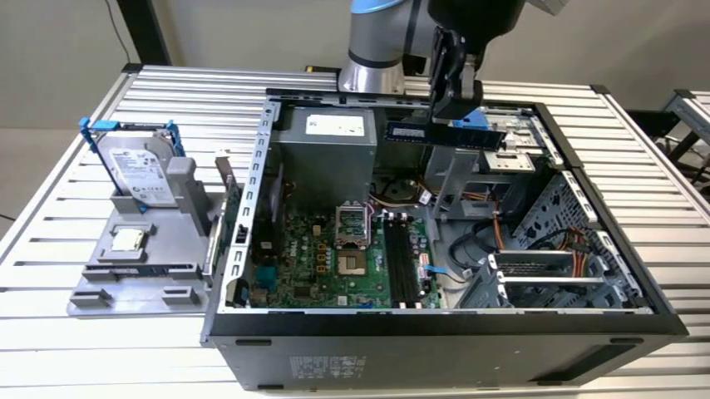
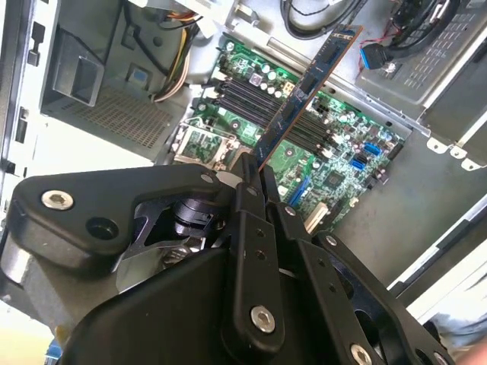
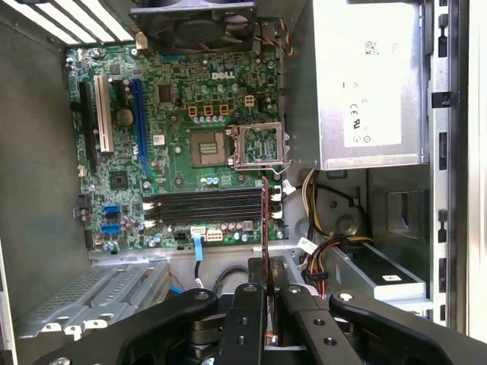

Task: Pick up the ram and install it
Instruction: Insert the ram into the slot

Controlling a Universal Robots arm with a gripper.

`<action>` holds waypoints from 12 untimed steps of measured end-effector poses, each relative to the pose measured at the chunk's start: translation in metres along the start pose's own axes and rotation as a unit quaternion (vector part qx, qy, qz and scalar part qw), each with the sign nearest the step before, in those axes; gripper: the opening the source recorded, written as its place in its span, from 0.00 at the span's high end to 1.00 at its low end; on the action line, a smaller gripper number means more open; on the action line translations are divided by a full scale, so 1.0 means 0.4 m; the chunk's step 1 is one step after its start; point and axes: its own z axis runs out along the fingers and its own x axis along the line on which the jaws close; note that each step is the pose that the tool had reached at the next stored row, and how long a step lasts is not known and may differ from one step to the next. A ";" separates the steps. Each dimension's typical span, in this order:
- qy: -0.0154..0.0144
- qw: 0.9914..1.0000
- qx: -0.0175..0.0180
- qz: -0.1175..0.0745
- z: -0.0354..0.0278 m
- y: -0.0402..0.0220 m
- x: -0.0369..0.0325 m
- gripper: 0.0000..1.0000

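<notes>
Surface: you have a slatted metal table (image 1: 66,357) carrying the open computer case (image 1: 444,353). A grey holder (image 1: 145,270) with the hard drive (image 1: 142,170) stands at the exterior view's left.
Room: pale wall behind, and another slatted table (image 1: 690,108) at the exterior view's right edge.
Jaws: your gripper (image 1: 455,116) is closed narrowly, pinching the ram (image 1: 444,134).
Ram: held level in the air above the case, crosswise to the motherboard's (image 3: 175,114) black slots (image 3: 205,207) and apart from them.

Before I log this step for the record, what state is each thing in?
gripper: shut on the ram
ram: held aloft, not seated
memory slots: empty
processor socket cover: flipped open
case: side open
hard drive: upright in stand, outside case
</notes>
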 end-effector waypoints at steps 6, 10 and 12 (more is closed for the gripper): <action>0.000 1.000 0.000 0.020 0.000 0.000 0.000 1.00; 0.000 0.999 0.001 0.036 0.000 0.000 0.000 1.00; 0.000 0.999 0.001 0.047 0.000 0.000 0.000 1.00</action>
